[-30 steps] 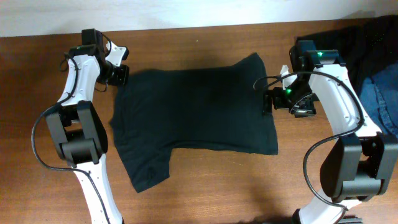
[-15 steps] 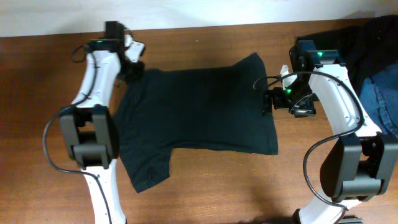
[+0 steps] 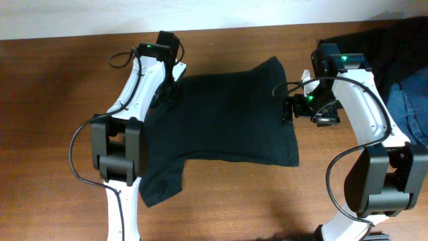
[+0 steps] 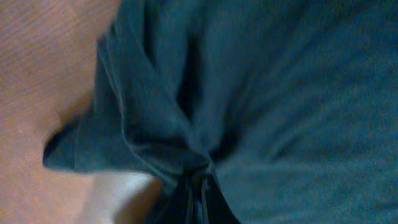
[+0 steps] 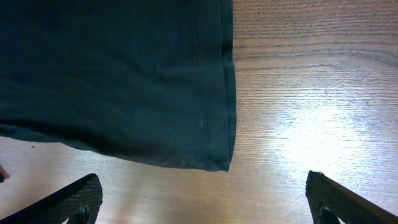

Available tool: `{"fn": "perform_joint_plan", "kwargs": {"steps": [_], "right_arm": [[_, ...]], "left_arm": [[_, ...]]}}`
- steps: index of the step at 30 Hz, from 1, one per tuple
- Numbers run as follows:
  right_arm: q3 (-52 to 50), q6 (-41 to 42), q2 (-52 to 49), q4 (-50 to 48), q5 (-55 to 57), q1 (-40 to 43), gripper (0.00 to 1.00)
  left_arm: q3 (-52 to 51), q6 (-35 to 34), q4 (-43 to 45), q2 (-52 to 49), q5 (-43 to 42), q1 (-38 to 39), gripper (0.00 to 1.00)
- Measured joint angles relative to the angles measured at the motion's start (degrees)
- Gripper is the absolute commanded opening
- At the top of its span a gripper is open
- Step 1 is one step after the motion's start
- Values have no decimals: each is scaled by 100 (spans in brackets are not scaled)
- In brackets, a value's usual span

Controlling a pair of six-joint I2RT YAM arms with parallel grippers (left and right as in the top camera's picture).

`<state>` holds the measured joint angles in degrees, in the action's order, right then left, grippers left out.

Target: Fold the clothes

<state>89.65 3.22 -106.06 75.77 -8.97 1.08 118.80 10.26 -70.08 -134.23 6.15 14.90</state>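
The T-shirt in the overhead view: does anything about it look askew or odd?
Yes. The black T-shirt lies unevenly: its upper left corner is bunched into folds where the left gripper pinches it, and one sleeve sticks out at the lower left.

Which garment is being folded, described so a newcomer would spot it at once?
On the brown wooden table, look at the middle: the black T-shirt lies spread flat, one short sleeve sticking out at its near left. Unlike the bunched heap of dark and blue cloth at the table's right edge, it is pinched at its far left corner by the left gripper.
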Motion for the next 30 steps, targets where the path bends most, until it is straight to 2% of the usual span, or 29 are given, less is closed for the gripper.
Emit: {"fn": "perform_joint_plan", "kwargs": {"steps": [10,12,15,17,18,26,30], "right_arm": [[0,-4,0,0,0,0,98],[0,0,0,0,0,0,99],[0,0,0,0,0,0,99],[0,0,0,0,0,0,99],[0,-2,0,0,0,0,99],[0,0,0,-2,0,0,98],[0,2,0,0,-2,0,99]], "left_arm": [[0,-293,-402,0,-22,605,1],[0,-304,-428,0,-33,758,12],[0,-350,-573,0,-72,887,45],[0,-389,-675,0,-140,911,64],[0,-380,-708,0,-186,909,68],[-2,-527,-662,11,-461,892,68],[-2,-1099,-662,157,-155,817,68]]}}
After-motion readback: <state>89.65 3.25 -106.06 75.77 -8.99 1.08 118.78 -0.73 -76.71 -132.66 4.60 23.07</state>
